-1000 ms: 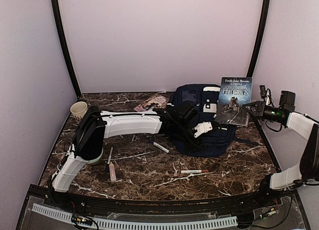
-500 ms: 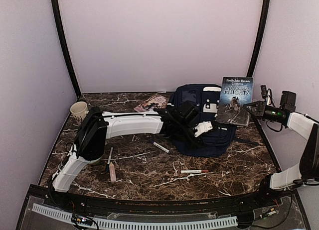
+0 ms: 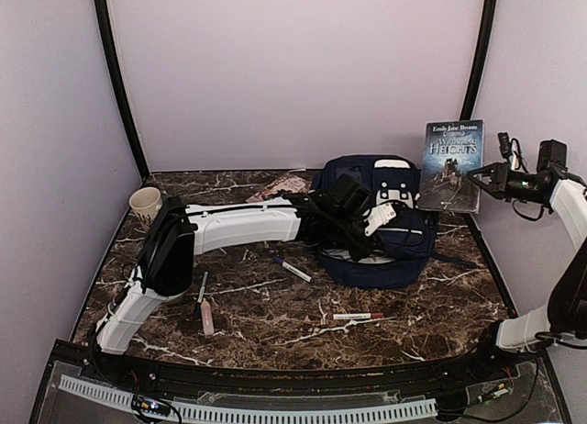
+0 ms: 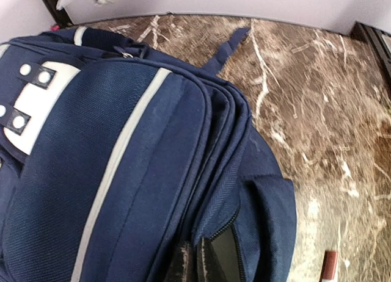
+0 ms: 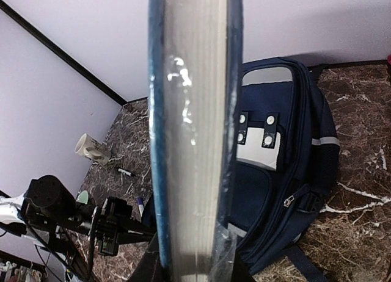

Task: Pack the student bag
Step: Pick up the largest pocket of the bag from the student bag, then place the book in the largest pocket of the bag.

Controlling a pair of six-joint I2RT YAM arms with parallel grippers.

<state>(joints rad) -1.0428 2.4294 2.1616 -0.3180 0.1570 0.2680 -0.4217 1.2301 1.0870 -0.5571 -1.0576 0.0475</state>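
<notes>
You've got the left gripper (image 4: 197,265) pinched shut on the bag (image 3: 404,248), right gripper (image 3: 484,178) clamping the book (image 3: 451,162) beside it; book and marker (image 3: 295,271) not in yet.

The left arm (image 3: 234,228) has smooth white shells on its long links, broken by a bulky black elbow housing (image 3: 165,248). Its wrist is black and blocky, with a small white part on it. The left gripper (image 4: 198,265) ends in dark fingertips that look scuffed and grey. The right arm (image 3: 570,204) has the same white shells, with a black joint block (image 3: 573,295) between them. Thin black cables (image 3: 510,150) loop over its black wrist, and the right gripper (image 3: 479,176) is black too.
</notes>
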